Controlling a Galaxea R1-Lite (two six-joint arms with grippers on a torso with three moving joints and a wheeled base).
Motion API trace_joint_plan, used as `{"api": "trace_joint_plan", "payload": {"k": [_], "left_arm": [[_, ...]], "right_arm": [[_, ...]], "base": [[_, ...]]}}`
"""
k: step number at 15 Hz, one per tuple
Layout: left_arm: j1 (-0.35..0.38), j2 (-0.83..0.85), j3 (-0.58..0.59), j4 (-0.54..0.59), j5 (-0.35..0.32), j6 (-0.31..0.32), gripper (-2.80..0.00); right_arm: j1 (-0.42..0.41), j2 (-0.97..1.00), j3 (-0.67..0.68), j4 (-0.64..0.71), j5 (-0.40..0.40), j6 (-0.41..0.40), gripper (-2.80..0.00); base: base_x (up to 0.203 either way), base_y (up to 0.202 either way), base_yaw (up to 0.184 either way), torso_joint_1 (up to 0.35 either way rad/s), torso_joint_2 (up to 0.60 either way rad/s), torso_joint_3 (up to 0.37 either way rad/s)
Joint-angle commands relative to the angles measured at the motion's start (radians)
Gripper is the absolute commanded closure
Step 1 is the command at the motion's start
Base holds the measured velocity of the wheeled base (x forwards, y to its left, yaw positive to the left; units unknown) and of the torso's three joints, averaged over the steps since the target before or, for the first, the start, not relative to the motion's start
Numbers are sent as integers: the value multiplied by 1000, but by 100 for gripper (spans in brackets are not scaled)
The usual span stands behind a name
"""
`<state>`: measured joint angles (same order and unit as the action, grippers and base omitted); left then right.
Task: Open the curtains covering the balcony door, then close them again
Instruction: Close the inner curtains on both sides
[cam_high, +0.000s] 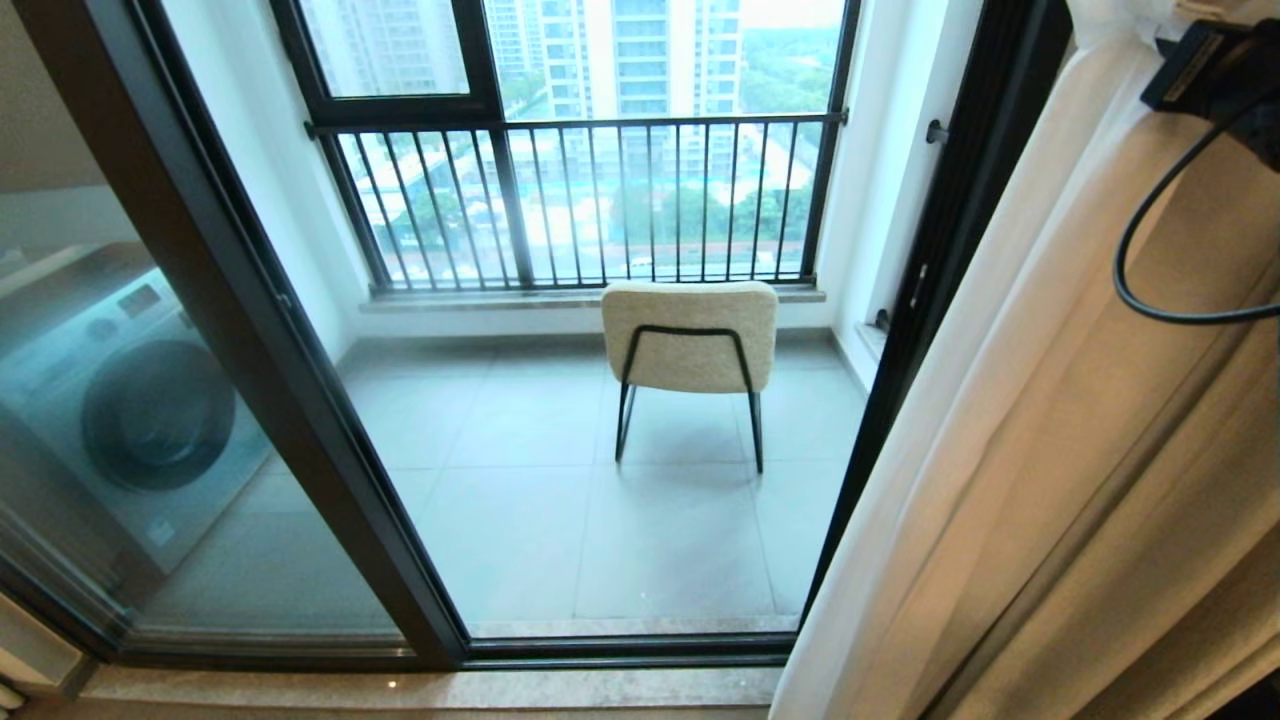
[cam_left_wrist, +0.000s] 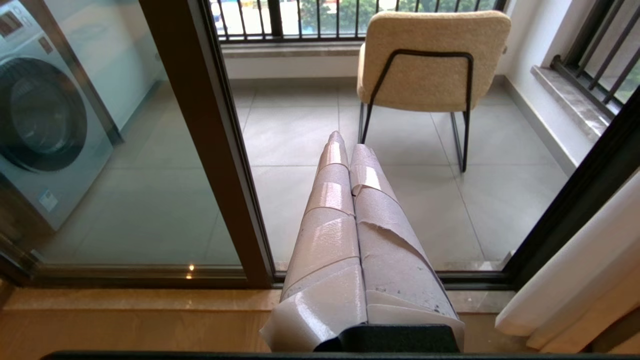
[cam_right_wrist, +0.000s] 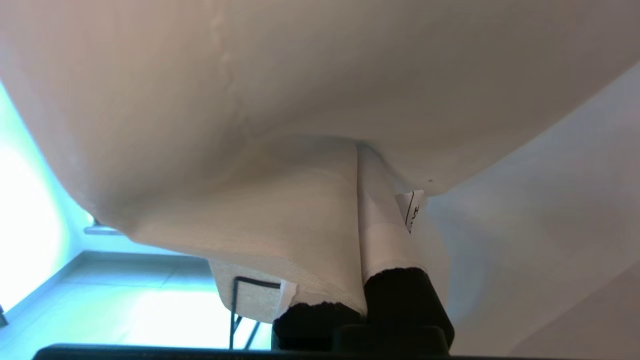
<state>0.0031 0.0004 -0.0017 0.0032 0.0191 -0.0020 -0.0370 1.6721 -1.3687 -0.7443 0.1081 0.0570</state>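
Observation:
The white curtain (cam_high: 940, 450) hangs gathered at the right side of the balcony door (cam_high: 300, 400), next to a beige drape (cam_high: 1150, 450). The door's dark frame and glass stand uncovered. My right gripper (cam_right_wrist: 357, 150) is shut on the curtain (cam_right_wrist: 300, 100); the fabric drapes over one taped finger (cam_right_wrist: 320, 225) and runs between both. In the head view only the right wrist (cam_high: 1220, 80) shows, high at the right against the fabric. The left gripper (cam_left_wrist: 345, 140) is shut and empty, held low in front of the door sill, with the curtain's lower edge (cam_left_wrist: 575, 290) off to its right.
A beige chair (cam_high: 690, 335) on black legs stands on the balcony tiles, facing a black railing (cam_high: 580, 200). Behind the left glass panel sits a washing machine (cam_high: 130, 410). A stone sill (cam_high: 400, 690) runs along the foot of the door.

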Motion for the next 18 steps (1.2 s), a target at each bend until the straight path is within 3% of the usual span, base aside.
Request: {"api": "trace_joint_plan", "payload": {"k": [1,7,18], "left_arm": [[2,0,0,0,1,-1,0],[1,0,0,0,1,-1,0],[2,0,0,0,1,-1,0]], "right_arm": [[-1,0,3,-4,1,-1,0],[0,0,10,-6,0,-2,0],[0,1,31,-6,-1,-5,0]], "base": [[0,0,0,0,0,0],[0,105,-4,-1,1,2],[0,192,1,4,4,3]]}}
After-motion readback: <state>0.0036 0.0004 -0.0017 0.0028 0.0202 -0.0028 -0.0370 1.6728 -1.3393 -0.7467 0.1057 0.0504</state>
